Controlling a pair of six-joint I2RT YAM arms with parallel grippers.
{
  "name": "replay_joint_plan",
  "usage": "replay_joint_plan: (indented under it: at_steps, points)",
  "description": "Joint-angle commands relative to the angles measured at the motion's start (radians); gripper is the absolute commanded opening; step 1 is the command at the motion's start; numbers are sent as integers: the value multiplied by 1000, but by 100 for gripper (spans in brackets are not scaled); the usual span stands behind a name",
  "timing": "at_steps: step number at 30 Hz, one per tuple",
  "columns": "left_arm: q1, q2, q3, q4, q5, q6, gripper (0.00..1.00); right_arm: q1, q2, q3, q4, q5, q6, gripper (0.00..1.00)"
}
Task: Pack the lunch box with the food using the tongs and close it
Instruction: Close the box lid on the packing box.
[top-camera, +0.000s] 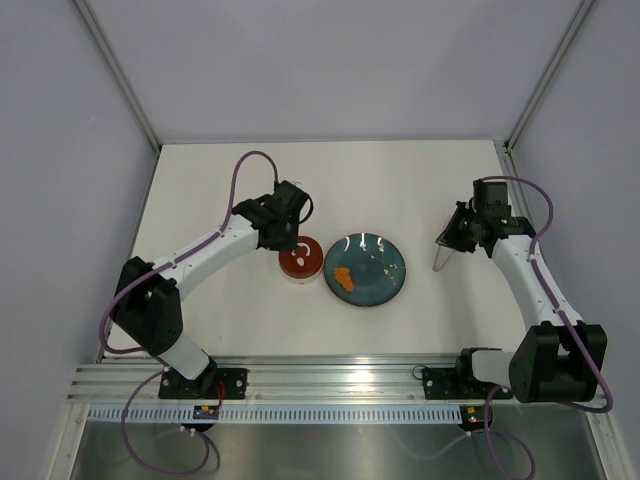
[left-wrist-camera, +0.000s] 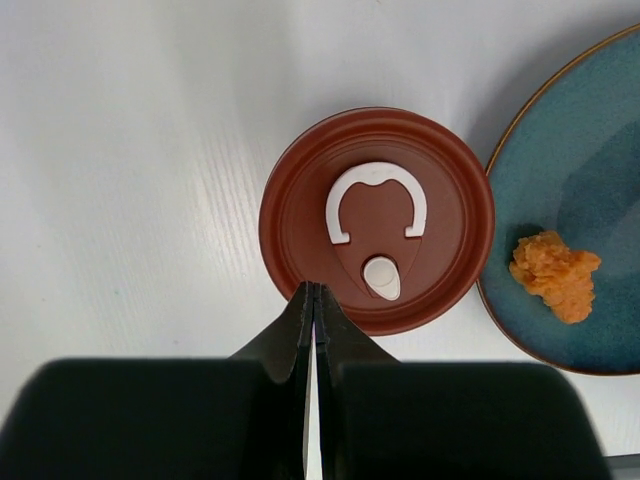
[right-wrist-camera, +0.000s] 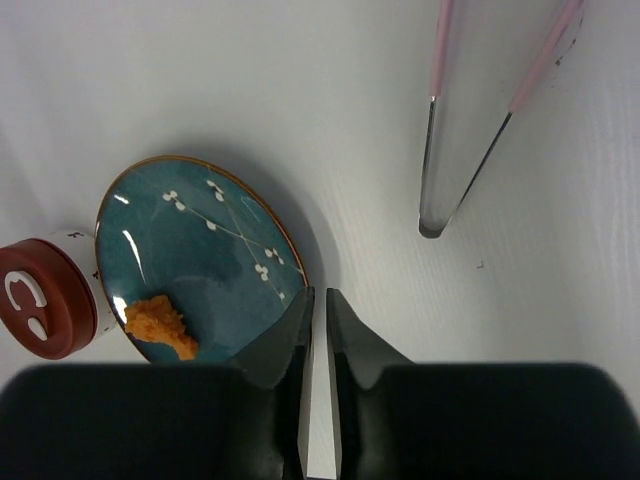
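The lunch box (top-camera: 300, 260) stands left of the teal plate with its dark red lid (left-wrist-camera: 378, 220) on top, white loop facing up. It also shows at the left edge of the right wrist view as a red-topped container (right-wrist-camera: 45, 297). One orange piece of food (left-wrist-camera: 555, 275) lies on the plate (right-wrist-camera: 200, 250). My left gripper (left-wrist-camera: 315, 287) is shut and empty, its tips over the lid's near rim. The tongs (right-wrist-camera: 430, 170) lie on the table by themselves. My right gripper (right-wrist-camera: 319, 292) is shut on nothing, just short of them.
The teal plate (top-camera: 366, 268) sits mid-table between the two arms, with the orange food (top-camera: 342, 277) at its left side. The tongs (top-camera: 441, 258) lie right of the plate, close to the right gripper (top-camera: 462, 235). White walls enclose the table.
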Motion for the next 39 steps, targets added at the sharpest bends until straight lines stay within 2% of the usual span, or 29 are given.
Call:
replay_joint_plan:
  at_steps: [1, 18, 28, 36, 39]
  points:
    - [3, 16, 2, 66, 36, 8, 0, 3, -39, 57, -19, -11, -4, 12]
    - [14, -27, 39, 54, 24, 0, 0, 3, -23, 65, -17, -9, -4, 13]
    - [13, 116, -191, 155, 116, -92, 0, 3, -17, 37, -5, -11, -4, 13]
    - [-29, -93, 57, -5, -28, -5, 0, 3, -31, 42, 3, -23, 8, 14]
    - [-29, -145, 84, -26, -44, 6, 0, 3, -40, 39, 1, -23, 10, 14]
